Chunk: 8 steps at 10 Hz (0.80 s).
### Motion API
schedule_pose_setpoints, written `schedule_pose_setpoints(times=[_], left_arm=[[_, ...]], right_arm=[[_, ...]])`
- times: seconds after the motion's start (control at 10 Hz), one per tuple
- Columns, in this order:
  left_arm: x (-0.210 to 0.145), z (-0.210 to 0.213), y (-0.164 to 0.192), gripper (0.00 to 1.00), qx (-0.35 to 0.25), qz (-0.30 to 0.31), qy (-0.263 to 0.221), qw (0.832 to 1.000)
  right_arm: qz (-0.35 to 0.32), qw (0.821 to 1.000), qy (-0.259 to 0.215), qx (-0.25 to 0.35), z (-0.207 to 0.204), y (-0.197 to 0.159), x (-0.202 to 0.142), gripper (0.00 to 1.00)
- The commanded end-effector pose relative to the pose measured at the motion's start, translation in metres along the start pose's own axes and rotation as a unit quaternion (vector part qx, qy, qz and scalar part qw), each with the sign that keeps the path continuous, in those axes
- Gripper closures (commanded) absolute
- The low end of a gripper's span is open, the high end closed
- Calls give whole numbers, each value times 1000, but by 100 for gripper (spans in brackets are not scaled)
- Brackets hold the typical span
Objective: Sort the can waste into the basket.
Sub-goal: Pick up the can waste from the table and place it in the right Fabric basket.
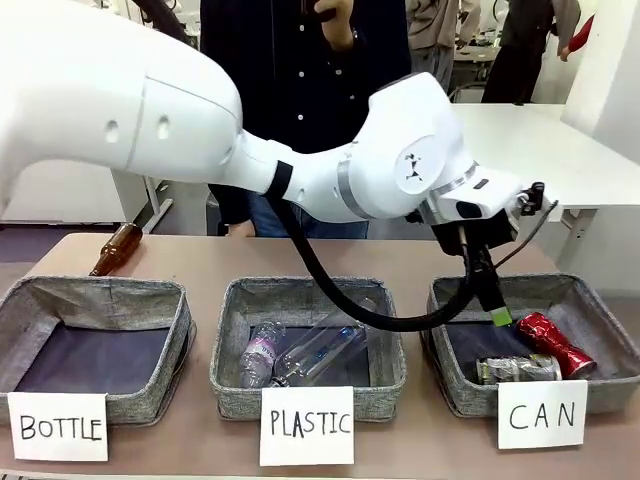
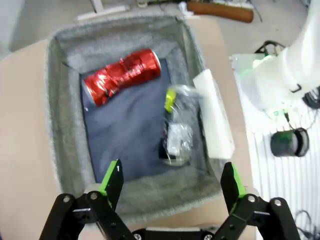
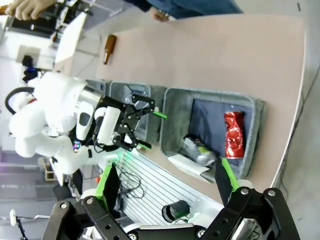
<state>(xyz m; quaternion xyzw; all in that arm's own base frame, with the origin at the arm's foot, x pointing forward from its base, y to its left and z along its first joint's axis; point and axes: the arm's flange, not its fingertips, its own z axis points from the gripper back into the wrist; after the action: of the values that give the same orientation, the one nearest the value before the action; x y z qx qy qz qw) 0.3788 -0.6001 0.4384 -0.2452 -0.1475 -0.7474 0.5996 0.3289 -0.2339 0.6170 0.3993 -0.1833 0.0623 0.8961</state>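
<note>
Both cans, red (image 1: pixel 555 343) and silver (image 1: pixel 517 369), lie inside the basket (image 1: pixel 600 305); left claw (image 2: pixel 171 182) spread above its rim.

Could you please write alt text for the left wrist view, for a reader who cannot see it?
The open, empty left tool hangs above the grey fabric basket, which holds a dented red can and a silver can on its dark lining. A white card leans on one basket wall, and a brown tube lies beyond the table.
</note>
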Motion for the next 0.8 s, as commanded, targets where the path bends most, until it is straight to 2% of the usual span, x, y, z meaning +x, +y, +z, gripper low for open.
schedule_pose_setpoints(times=[0.0, 0.1, 0.2, 0.3, 0.4, 0.5, 0.6, 0.7], left_arm=[[-51, 40, -38, 0, -14, 50, -7, 999], [-82, 62, -51, 0, -2, 93, -26, 995], [-110, 84, -59, 0, 37, 132, -46, 990], [-143, 108, -68, 0, 46, 187, -78, 978], [-178, 135, -74, 0, 69, 243, -121, 960], [-219, 171, -83, 0, 96, 308, -176, 930], [-252, 204, -95, 0, 75, 336, -225, 911], [-280, 235, -109, 0, 70, 368, -272, 887]], right_arm=[[28, 999, 43, -3, -33, 13, 26, 0], [65, 994, 75, 38, -65, 26, 47, 0], [91, 989, 98, 62, -97, 40, 65, 0], [113, 982, 122, 88, -133, 55, 76, 0], [134, 971, 138, 141, -166, 71, 80, 0], [143, 960, 149, 190, -198, 86, 80, 0], [142, 949, 164, 231, -222, 95, 77, 0], [123, 946, 159, 255, -237, 100, 72, 0]])
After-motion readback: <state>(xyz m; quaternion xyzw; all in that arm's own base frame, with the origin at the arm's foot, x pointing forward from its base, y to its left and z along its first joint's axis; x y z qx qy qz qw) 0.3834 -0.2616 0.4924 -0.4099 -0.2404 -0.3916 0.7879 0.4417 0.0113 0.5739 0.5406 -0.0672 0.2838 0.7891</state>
